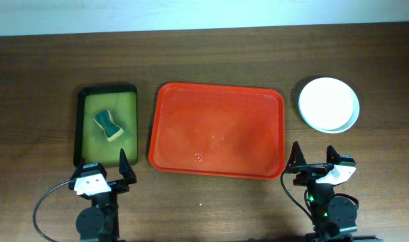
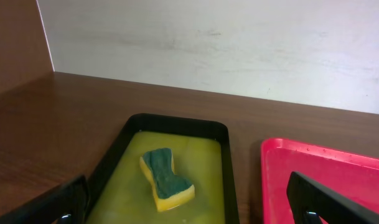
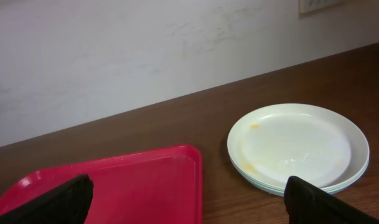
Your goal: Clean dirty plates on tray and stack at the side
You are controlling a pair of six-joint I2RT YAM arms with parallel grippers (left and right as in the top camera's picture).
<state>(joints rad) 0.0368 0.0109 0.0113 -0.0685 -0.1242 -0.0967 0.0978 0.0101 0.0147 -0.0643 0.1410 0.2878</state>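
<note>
The red tray (image 1: pixel 217 131) lies in the middle of the table with no plates on it; it also shows in the left wrist view (image 2: pixel 326 180) and the right wrist view (image 3: pixel 127 186). The plates (image 1: pixel 328 103) sit stacked on the table right of the tray, a white one on top with faint yellow smears (image 3: pixel 298 144). My left gripper (image 1: pixel 107 176) is open and empty, near the front edge below the small tray. My right gripper (image 1: pixel 318 167) is open and empty, in front of the stack.
A black-rimmed yellow-green tray (image 1: pixel 107 124) left of the red tray holds a yellow and green sponge (image 1: pixel 108 125), also in the left wrist view (image 2: pixel 166 180). A pale wall runs along the table's far edge.
</note>
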